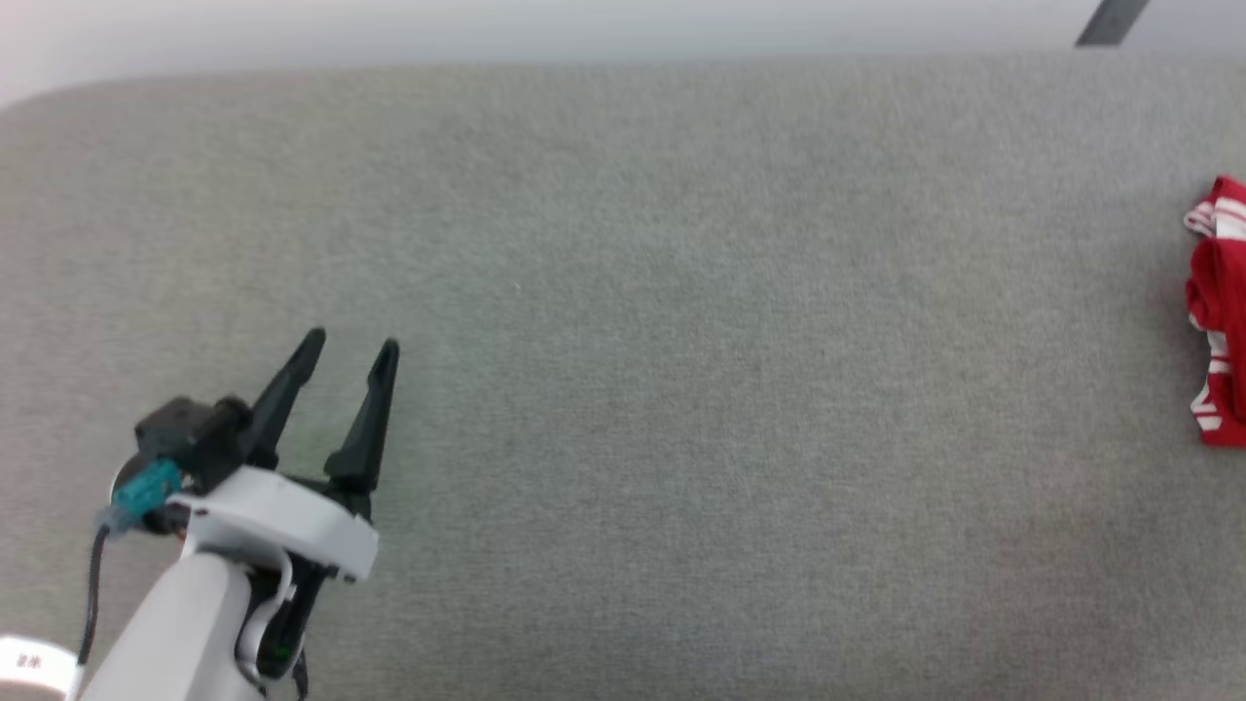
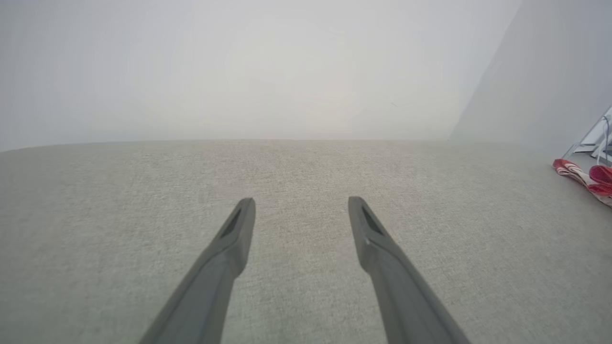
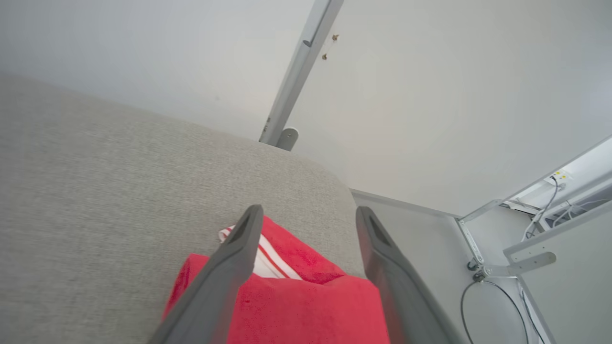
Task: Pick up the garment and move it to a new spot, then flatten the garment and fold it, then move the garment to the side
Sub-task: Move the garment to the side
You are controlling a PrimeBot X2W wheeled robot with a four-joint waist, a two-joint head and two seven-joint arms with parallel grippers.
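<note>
The garment (image 1: 1219,312), bright red with white stripes, lies bunched at the far right edge of the head view on the grey fabric surface (image 1: 681,341). The left wrist view catches it as a small red heap (image 2: 585,177) far to the right. In the right wrist view the garment (image 3: 306,306) lies folded under my right gripper (image 3: 308,212), whose fingers stand apart above it with nothing held. My left gripper (image 1: 350,348) is open over bare surface at the lower left, far from the garment.
The grey surface ends in a rounded corner (image 3: 334,181) just beyond the garment, with floor below. A metal post (image 3: 296,76) rises behind that corner. Cables and a metal frame (image 3: 521,239) lie on the floor at the right.
</note>
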